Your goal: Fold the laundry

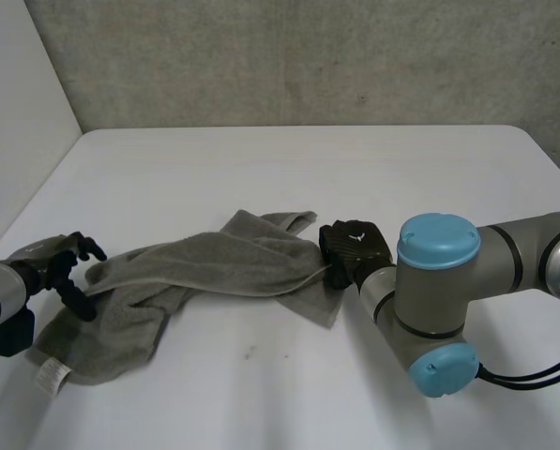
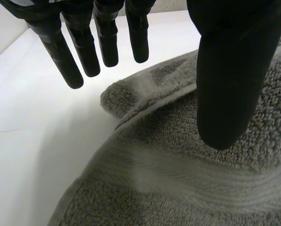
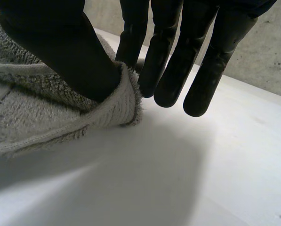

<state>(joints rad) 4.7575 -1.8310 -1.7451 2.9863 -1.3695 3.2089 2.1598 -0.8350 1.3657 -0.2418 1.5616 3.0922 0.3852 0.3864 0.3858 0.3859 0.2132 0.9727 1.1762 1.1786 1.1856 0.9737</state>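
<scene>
The right hand (image 1: 353, 249) sat just to 3 o'clock of the middle of the table (image 1: 280, 169), on the right end of the towel (image 1: 223, 262). In its wrist view its thumb (image 3: 60, 47) lay on the towel's hemmed edge, with the fingers (image 3: 171, 66) straight just behind that edge. The hem seemed nipped between the thumb and the nearest finger and raised a little off the table.

The left hand (image 1: 64, 267) was at 8 o'clock, at the towel's other end. Its fingers (image 2: 67, 52) were straight and spread above bare table and its thumb (image 2: 227, 84) was over the cloth. It gripped nothing, and whether the thumb touched the pile could not be told.

The grey towel lay unfolded as a rumpled, twisted band from 8 o'clock to the middle. It was widest at 7 o'clock, where a white label (image 1: 52, 375) showed.

Several things could have gone wrong from here:
- The right hand's hold looked shallow, on the hem alone, so a brisk pull might have slipped the cloth free.
- With the left end unheld, a pull toward 3 o'clock would likely have dragged the whole towel instead of spreading it.
- Layers overlapped under the left thumb, so closing there might have caught only the top one.
- Folding before the twist was flattened would have trapped the bunching inside.
</scene>
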